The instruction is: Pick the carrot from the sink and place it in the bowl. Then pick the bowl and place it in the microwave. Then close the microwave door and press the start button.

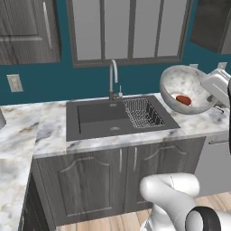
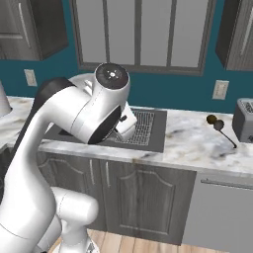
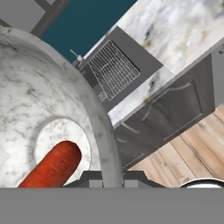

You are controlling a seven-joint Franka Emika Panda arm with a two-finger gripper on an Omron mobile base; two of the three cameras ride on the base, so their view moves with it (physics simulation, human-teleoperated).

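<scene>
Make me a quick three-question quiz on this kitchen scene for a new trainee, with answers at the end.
1. True or false: the carrot lies in the sink.
2. Multiple choice: the bowl is A) resting in the sink, B) lifted and tilted above the counter, C) inside a cabinet.
3. Fill in: the tool is clamped on the bowl's ____.

Key: 1 false, the carrot lies inside the bowl. 2 B. 3 rim; in the hand view the rim runs down between the fingertips.
</scene>
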